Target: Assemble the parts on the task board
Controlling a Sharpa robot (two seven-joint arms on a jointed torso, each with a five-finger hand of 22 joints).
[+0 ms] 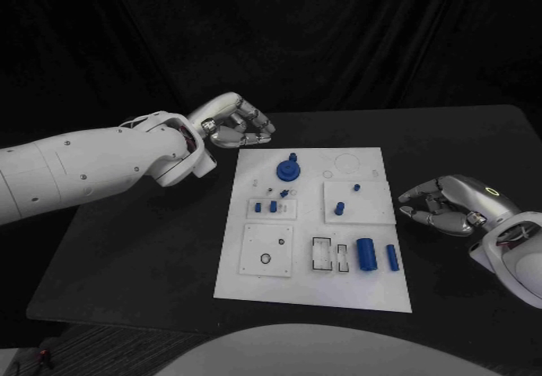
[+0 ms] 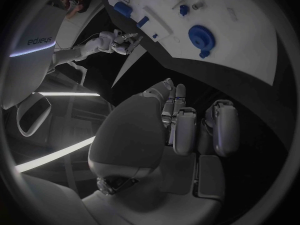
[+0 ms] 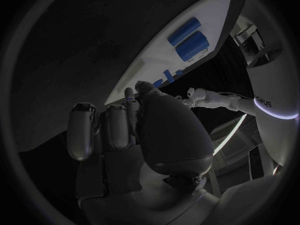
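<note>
The task board (image 1: 311,294) lies mid-desk (image 1: 135,258) with blue parts (image 1: 367,253) on it, the left hand (image 1: 235,121) curled empty off its far-left corner, the right hand (image 1: 442,205) curled empty beside its right edge

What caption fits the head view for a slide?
Both hands, left and right, hover empty beside the white task board carrying blue parts.

Setting: robotics laboratory or test cell. Evidence: a matte black surface (image 1: 147,258) stood before a black curtain backdrop (image 1: 339,55); a white task board (image 1: 311,294) with recessed fixtures and small blue parts (image 1: 367,253) lay centred on it, an arrangement for bench trials. Strip lights (image 2: 53,155) and a branded white machine body appeared at the wrist views' rims.
</note>
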